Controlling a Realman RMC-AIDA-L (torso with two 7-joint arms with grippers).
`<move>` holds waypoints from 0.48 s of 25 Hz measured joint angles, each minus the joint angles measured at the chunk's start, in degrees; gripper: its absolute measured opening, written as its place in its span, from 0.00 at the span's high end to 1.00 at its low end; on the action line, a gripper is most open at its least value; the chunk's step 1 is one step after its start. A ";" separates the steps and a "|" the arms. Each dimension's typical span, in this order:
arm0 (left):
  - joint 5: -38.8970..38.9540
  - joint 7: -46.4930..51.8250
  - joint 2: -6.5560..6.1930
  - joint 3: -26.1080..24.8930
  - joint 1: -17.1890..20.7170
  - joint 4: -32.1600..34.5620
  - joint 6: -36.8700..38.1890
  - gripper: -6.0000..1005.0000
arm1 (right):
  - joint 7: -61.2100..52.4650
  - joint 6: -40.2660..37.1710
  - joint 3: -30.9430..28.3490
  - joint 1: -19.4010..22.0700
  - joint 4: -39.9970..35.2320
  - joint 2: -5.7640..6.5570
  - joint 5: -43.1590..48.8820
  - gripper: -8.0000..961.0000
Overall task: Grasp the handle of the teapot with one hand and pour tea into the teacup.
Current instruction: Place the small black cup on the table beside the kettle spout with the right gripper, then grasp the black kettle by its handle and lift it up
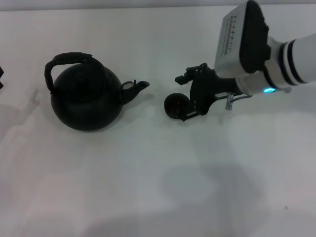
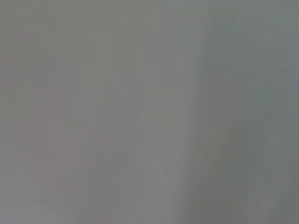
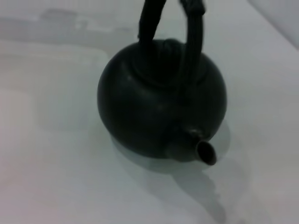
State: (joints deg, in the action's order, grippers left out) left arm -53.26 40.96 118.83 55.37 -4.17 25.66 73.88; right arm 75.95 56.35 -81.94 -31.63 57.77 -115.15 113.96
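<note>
The round matte-black teapot (image 1: 86, 98) stands on the white table at the left, its spout (image 1: 138, 87) pointing right. Its wrapped arched handle (image 1: 69, 60) rises over the lid with nothing holding it. The small dark teacup (image 1: 176, 105) sits to the right of the spout. My right gripper (image 1: 182, 98) reaches in from the right and is open, its fingers straddling the teacup, which lies close to the nearer finger. The right wrist view shows the teapot (image 3: 159, 107), its spout (image 3: 201, 149) and its handle (image 3: 191, 42). A dark sliver of my left gripper (image 1: 1, 79) shows at the left edge.
The white tabletop (image 1: 158, 187) stretches in front of the teapot and the cup. The left wrist view shows only a plain pale surface (image 2: 149, 112).
</note>
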 joint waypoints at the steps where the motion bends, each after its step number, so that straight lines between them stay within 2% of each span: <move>1: 0.00 0.00 0.00 0.00 -0.07 0.00 0.00 0.13 | 0.05 0.41 -0.71 0.40 0.65 0.00 0.06 0.09; 7: 0.00 0.00 0.00 0.06 -0.20 0.00 0.04 0.13 | 1.48 1.20 -6.74 4.16 5.84 0.16 0.40 0.10; 12: -0.23 0.00 0.06 0.09 -0.04 0.01 1.27 0.13 | 5.81 0.41 -14.22 7.71 7.32 0.12 -1.68 0.09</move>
State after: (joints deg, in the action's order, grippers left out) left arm -53.49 40.96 118.88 55.46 -4.20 25.67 75.15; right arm 81.76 56.76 -96.16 -23.92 65.09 -115.03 112.28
